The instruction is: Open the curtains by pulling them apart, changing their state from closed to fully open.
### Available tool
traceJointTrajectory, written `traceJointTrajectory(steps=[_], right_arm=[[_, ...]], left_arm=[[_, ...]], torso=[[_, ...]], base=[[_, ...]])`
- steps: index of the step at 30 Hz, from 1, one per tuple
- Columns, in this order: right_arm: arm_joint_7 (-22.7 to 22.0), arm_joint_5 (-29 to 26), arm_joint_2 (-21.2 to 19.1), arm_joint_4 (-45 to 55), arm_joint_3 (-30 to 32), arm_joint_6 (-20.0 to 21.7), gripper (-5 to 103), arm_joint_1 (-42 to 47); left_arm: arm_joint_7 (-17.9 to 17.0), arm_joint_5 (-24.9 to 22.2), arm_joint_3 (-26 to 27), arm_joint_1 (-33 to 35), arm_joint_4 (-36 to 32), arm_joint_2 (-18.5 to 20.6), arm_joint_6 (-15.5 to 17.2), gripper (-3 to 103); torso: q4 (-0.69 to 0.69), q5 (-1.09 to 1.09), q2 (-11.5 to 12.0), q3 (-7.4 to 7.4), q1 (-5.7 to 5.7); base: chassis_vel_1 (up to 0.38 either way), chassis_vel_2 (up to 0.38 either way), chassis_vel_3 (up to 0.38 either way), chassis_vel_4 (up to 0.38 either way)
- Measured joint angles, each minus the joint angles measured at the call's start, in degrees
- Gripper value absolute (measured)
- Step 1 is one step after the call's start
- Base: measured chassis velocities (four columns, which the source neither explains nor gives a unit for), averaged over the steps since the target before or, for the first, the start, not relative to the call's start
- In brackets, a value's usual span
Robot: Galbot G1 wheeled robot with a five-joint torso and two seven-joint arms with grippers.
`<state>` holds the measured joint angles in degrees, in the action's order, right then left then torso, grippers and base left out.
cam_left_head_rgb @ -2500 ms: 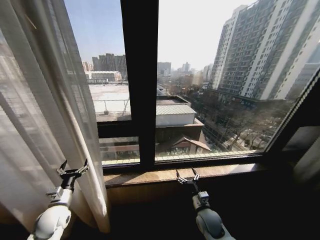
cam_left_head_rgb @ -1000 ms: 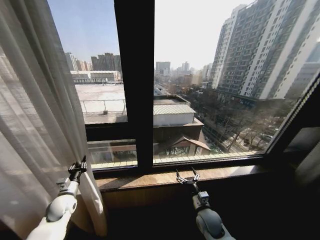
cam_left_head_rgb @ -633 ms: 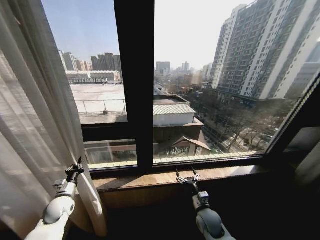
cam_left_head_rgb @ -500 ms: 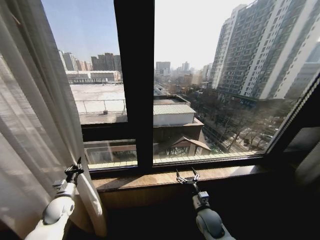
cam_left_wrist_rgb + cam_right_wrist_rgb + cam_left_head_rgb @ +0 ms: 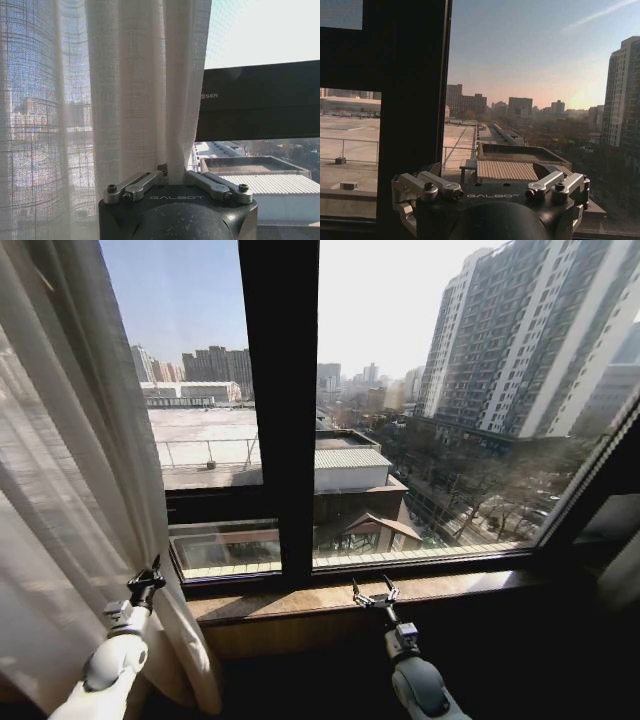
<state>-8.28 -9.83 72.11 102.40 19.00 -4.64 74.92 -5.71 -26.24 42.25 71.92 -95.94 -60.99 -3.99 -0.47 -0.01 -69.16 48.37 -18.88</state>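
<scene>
The curtains (image 5: 70,490) are thin and white, with lots of long folds running up and down, and the light shines through them. They hang all bunched up at the robot's left side of the window, from the top of the head view down to the bottom. You can see buildings faintly through the cloth. The left gripper (image 5: 148,580) is right at the inner edge of the curtains, low down, near the window sill (image 5: 450,585). In the left wrist view the cloth (image 5: 125,90) comes down into the middle of the gripper (image 5: 173,175), and the two fingers are pulled in close together with a fold of the curtain pinched between them. Just beside the curtain edge is the dark window frame (image 5: 282,410), a thick post that goes up the middle of the glass. The glass on both sides of the post is uncovered, and you can see a flat roof, a blue sky and tall towers outside. The right gripper (image 5: 374,594) sits low in front of the wooden sill, to the right of the post, well apart from the curtains. Its fingers are spread wide and it holds nothing. In the right wrist view it (image 5: 490,192) points at the window, with the dark post (image 5: 412,100) on one side.
</scene>
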Motion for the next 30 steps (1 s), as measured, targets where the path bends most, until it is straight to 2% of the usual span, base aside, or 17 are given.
traceJointTrajectory(steps=[11,30], right_arm=[[0.0,0.0,0.0,0.0,0.0,0.0,100,0.0],[0.0,0.0,0.0,0.0,-0.01,0.0,100,0.0]], left_arm=[[-0.24,0.26,0.44,0.59,-0.56,-0.59,-0.07,0],[-0.53,0.72,1.43,1.51,-0.41,-1.13,-0.67,0]], torso=[[0.0,-0.02,0.0,0.0,-0.01],[0.0,-0.02,0.0,0.0,0.01]], base=[[0.319,0.261,-0.32,-0.257],[0.41,0.316,-0.406,-0.32]])
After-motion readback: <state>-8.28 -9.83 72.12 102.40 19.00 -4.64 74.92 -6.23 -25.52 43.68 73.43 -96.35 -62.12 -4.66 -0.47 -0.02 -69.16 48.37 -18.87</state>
